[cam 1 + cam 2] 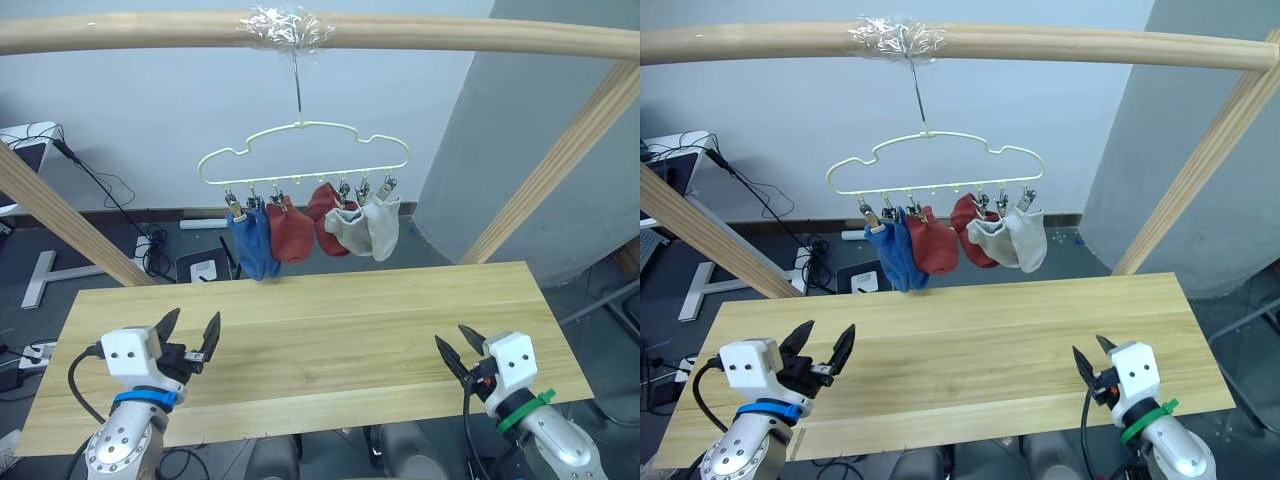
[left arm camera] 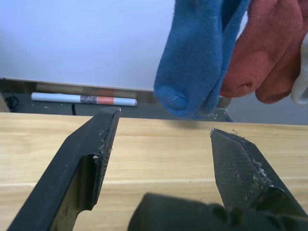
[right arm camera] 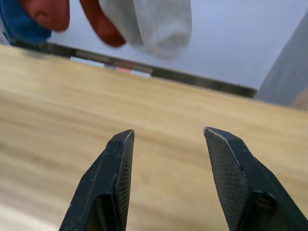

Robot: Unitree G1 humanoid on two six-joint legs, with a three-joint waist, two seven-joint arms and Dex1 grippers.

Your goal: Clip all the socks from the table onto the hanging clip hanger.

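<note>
The pale yellow clip hanger (image 1: 300,150) hangs by its hook from the taped wooden beam. Clipped along it hang blue socks (image 1: 254,240), rust red socks (image 1: 293,230) and light grey socks (image 1: 367,228). The light wood table (image 1: 340,320) shows no socks on its planks. My left gripper (image 1: 189,335) hovers open over the table's near left part, nothing between its fingers. Over the near right edge my right gripper (image 1: 458,349) stands open and holds nothing. In the left wrist view the blue socks (image 2: 192,62) dangle beyond the open fingers (image 2: 101,139).
A wooden beam (image 1: 450,35) runs across the top, with slanted wooden posts (image 1: 560,160) at both sides behind the table. Cables and a power strip (image 1: 35,352) lie on the floor at the left. A grey wall corner (image 1: 560,120) stands at the right.
</note>
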